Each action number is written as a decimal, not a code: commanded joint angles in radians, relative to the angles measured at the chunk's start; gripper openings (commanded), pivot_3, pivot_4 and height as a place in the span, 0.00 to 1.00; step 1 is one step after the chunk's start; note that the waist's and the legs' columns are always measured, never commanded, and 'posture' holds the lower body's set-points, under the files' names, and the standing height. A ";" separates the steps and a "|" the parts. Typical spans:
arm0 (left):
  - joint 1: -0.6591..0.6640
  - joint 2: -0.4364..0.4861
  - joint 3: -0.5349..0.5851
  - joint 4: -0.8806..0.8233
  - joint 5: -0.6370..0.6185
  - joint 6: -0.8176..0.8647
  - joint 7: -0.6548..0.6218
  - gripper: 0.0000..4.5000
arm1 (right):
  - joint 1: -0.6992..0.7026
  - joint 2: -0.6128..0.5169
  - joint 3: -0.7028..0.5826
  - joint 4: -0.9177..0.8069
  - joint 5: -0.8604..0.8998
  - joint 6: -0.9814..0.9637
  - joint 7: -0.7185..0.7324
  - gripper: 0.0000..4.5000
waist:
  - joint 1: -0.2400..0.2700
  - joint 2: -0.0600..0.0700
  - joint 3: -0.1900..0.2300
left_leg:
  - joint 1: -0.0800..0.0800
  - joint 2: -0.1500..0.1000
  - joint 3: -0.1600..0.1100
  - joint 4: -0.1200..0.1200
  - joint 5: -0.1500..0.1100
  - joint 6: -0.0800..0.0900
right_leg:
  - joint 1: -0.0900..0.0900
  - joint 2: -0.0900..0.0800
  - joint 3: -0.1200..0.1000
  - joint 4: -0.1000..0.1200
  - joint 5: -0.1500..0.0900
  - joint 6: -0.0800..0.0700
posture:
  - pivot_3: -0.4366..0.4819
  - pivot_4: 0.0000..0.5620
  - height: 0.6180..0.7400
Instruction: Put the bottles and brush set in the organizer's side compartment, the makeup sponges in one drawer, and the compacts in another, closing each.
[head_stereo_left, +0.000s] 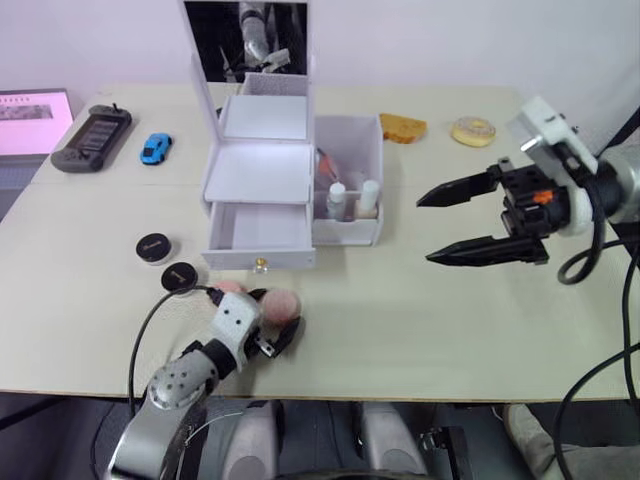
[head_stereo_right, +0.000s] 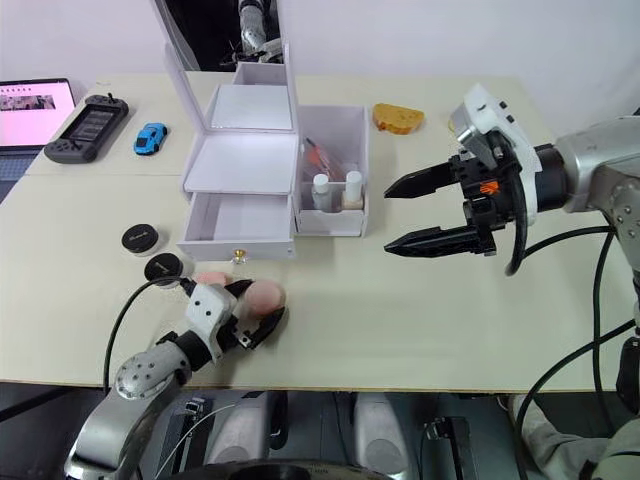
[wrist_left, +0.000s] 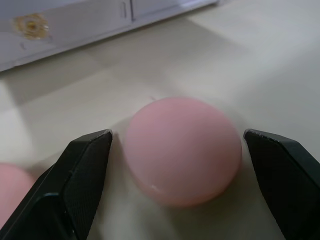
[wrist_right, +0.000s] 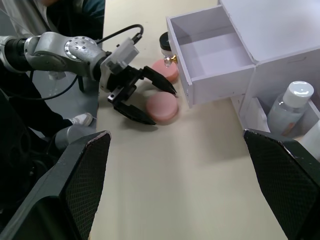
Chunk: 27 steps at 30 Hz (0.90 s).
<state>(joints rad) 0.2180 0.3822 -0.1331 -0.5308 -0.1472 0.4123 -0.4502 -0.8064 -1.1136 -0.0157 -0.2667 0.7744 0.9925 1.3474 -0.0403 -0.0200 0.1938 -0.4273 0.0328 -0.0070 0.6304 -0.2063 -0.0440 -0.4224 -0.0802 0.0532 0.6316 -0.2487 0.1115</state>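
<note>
- The makeup sponge (wrist_left: 183, 150) lies flat on the table (head_stereo_left: 420, 310), between the two fingers of the left gripper (head_stereo_left: 272, 322). The jaws are spread apart and do not touch it; a small gap shows on each side in the left wrist view.
- A second makeup sponge (head_stereo_left: 229, 287) lies just to the left of it, partly hidden behind the gripper, near the gold knob (head_stereo_left: 260, 266) of the lower drawer (head_stereo_left: 260, 238).
- The lower drawer of the organizer (head_stereo_left: 262, 170) is pulled out toward the near side and its inside is bare. It stands just beyond the two sponges.
- The side compartment (head_stereo_left: 349, 180) is on the right end of the organizer. Two bottles (head_stereo_left: 352, 198) stand in its near part and the brush set (head_stereo_left: 328, 162) is behind them.
- Two compacts lie on the table to the left of the drawer: one compact (head_stereo_left: 153, 247) farther left, the other compact (head_stereo_left: 180, 277) nearer, close to the left arm.
- The right gripper (head_stereo_left: 448, 227) hangs above the table to the right of the organizer, well apart from it, with its jaws wide apart and holding nothing.
- The near edge of the table is close behind the left gripper. The table surface to the right of the sponges is bare.
- At the far side lie a game console (head_stereo_left: 92, 137), a blue toy car (head_stereo_left: 155, 148), a piece of bread (head_stereo_left: 402, 127) and a doughnut (head_stereo_left: 473, 131).
</note>
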 joint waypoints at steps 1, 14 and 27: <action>-0.008 0.017 -0.010 -0.066 -0.003 0.091 0.009 0.99 | -0.008 -0.012 -0.040 -0.021 0.018 -0.005 -0.009 1.00 | -0.001 0.000 0.000 | 0.000 0.000 0.000 0.000 0.000 0.000 | 0.000 0.000 0.000 0.000 0.000 0.000 | 0.48 0.27 0.98; -0.076 0.011 -0.029 -0.098 -0.011 0.262 0.046 0.59 | -0.005 0.000 -0.024 -0.014 0.006 -0.033 -0.030 1.00 | 0.006 0.000 0.000 | 0.000 0.000 0.000 0.001 0.000 0.000 | 0.002 0.000 0.000 0.000 0.000 0.001 | 0.48 0.27 0.98; 0.047 0.198 0.127 -0.347 -0.160 0.302 -0.118 0.59 | -0.032 0.037 0.032 0.038 -0.040 -0.104 0.005 1.00 | -0.003 0.000 0.000 | 0.000 0.001 -0.001 0.001 0.000 0.000 | 0.000 0.001 0.000 0.001 0.000 0.001 | 0.48 0.27 0.98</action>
<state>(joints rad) 0.2512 0.5644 -0.0462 -0.7964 -0.2603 0.7316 -0.5230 -0.8061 -1.0770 0.0314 -0.2279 0.7398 0.9101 1.3379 -0.0433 -0.0198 0.1940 -0.4269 0.0332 -0.0074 0.6310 -0.2062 -0.0440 -0.4225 -0.0799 0.0532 0.6322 -0.2483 0.1120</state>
